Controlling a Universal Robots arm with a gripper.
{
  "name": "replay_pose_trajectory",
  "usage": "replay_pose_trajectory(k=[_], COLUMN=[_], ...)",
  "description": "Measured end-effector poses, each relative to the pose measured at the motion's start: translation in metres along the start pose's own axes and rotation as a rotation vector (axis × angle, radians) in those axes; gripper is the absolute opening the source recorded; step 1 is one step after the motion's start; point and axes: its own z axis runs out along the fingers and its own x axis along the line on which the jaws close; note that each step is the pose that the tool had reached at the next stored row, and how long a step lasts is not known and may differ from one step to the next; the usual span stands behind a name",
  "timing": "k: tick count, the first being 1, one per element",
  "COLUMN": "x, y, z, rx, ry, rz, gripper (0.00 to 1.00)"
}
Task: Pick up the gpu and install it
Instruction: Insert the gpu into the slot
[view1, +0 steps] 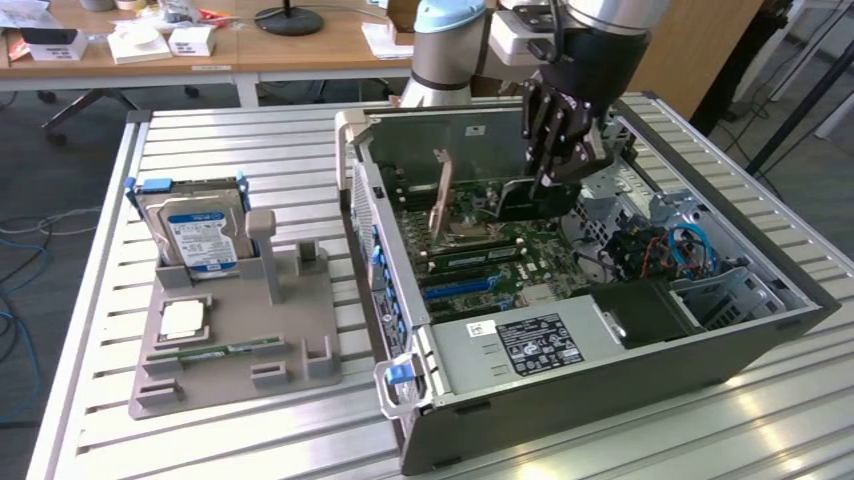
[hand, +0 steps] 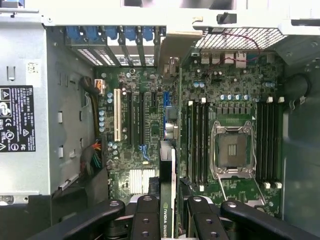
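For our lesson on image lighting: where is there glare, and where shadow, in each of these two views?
Exterior view: glare on the table slats at that view's right; shade inside the computer case beneath the end effector holding the gpu. Wrist view: the case's pale rim glares white, the motherboard is evenly lit, the end effector's fingers are dark.

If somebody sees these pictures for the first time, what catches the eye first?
The open computer case in the middle of the table stands out first. Inside it, the gripper holds the gpu on edge above the motherboard. On the exterior view's left, a grey tray carries a hard drive.
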Motion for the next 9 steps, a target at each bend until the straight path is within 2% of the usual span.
replay_pose_trajectory(k=[9], x=[0.000], y=[-0.0002], z=[0.0164], rx=[-0.0001], ry=[0.0001], rz=[-0.002], gripper=[0.26])
